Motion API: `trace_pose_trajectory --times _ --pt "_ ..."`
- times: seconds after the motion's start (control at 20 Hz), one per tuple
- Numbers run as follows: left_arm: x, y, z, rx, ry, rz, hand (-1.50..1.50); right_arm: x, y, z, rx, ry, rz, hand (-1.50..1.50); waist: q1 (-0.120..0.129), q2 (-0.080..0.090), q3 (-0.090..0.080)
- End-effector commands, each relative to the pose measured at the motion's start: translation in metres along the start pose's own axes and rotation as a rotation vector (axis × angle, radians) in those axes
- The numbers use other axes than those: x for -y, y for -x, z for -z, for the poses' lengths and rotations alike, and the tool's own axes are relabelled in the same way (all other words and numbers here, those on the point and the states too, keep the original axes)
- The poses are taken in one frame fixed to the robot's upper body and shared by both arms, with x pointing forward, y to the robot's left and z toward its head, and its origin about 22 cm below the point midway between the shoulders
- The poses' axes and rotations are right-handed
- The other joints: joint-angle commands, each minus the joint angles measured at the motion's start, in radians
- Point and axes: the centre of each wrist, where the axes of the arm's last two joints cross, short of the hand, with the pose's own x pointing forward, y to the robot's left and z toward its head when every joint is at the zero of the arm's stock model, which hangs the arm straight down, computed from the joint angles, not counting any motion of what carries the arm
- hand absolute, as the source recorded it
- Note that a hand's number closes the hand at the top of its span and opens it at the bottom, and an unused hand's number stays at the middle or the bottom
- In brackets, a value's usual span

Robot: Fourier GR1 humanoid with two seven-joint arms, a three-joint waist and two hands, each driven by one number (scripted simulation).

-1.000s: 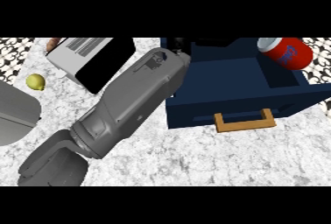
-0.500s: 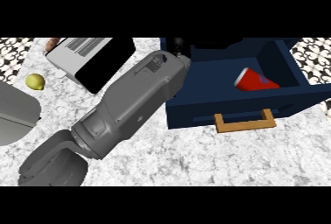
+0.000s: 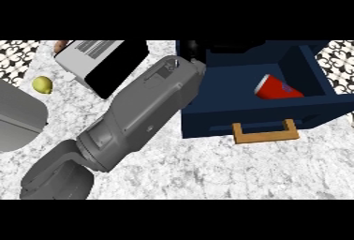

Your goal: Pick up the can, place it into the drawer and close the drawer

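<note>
The red can (image 3: 276,87) lies tilted inside the open dark blue drawer (image 3: 242,125), towards its right side, and nothing holds it. A tan handle (image 3: 266,132) sticks out of the drawer's front. My grey left forearm (image 3: 142,117) runs from the lower left up to the drawer's back left corner. Only a dark bit of my left hand (image 3: 191,47) shows there, at the picture's upper edge, apart from the can. My right hand is nowhere in this view.
A black and white box (image 3: 104,61) lies at the upper left of the marbled counter (image 3: 228,173), with a yellow lemon (image 3: 42,84) beside it. A grey rounded object (image 3: 17,117) sits at the left edge.
The can went from the drawer's far right rim down into the drawer and now lies still there. My forearm has not moved.
</note>
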Motion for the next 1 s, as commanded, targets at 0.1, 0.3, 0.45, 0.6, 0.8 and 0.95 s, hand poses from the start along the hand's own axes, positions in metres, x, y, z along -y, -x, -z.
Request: trace_pose_trajectory --times 0.1,0.3,0.45,0.6,0.8,0.95 --pt "0.011 -0.016 -0.004 0.05 -0.004 -0.021 -1.5 -0.022 -0.023 0.017 0.087 -0.072 -0.174 -1.5 0.024 -0.004 -0.001" --pt "0.017 -0.022 -0.007 0.06 0.009 -0.024 -1.5 -0.038 -0.01 0.043 0.101 -0.094 -0.252 -1.5 0.047 -0.003 0.0" --pt "0.011 -0.019 0.0 0.032 -0.009 -0.034 -1.5 -0.056 -0.002 0.05 0.091 -0.122 -0.304 -1.5 0.058 -0.005 0.0" --pt "0.003 -0.014 0.007 0.016 0.012 -0.04 -1.5 -0.072 -0.007 0.068 0.124 -0.138 -0.388 -1.5 0.074 -0.006 -0.002" --pt "0.003 -0.027 0.009 0.011 -0.01 -0.053 -1.5 -0.1 0.007 0.086 0.142 -0.145 -0.454 -1.5 0.075 -0.012 -0.002" --pt "0.011 -0.03 0.004 -0.002 -0.028 -0.033 -1.5 -0.124 0.023 0.114 0.138 -0.153 -0.504 -1.5 0.087 -0.014 -0.001"
